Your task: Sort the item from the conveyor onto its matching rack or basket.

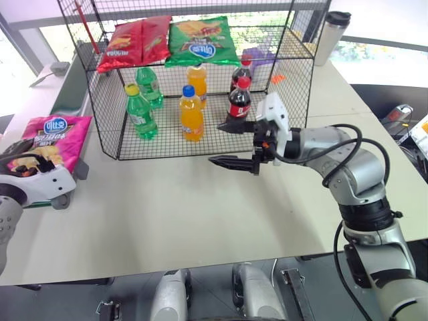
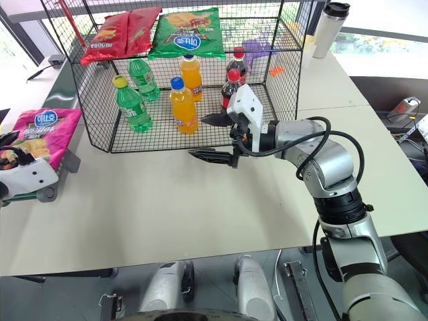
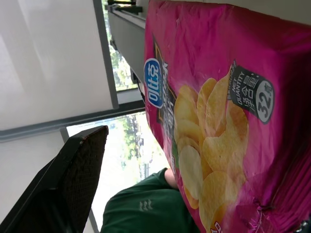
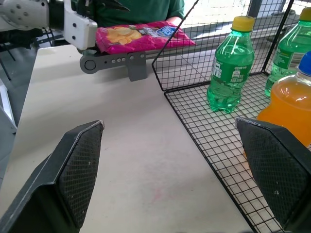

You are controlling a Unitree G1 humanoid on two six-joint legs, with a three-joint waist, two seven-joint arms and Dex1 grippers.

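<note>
Right now the pink chip bag [image 1: 55, 139] lies flat at the near end of the conveyor [image 1: 68, 90], at the table's left edge, left of the wire rack [image 1: 200, 80]. The left claw [image 1: 30, 170] sits just at the bag's near edge, its fingers spread wide, with the bag close in front of them and not pinched. The right claw [image 1: 231, 144] hangs well apart from the bag, over the table [image 1: 200, 207] in front of the rack's open lower level, pointing left, fingers spread and empty. On the rack's top level lie red chip bags [image 1: 134, 41] and a green chip bag [image 1: 199, 40]; below stand green, orange and cola bottles. A person in a green top [image 3: 146, 208] stands beyond the conveyor. Bright windows lie behind.
</note>
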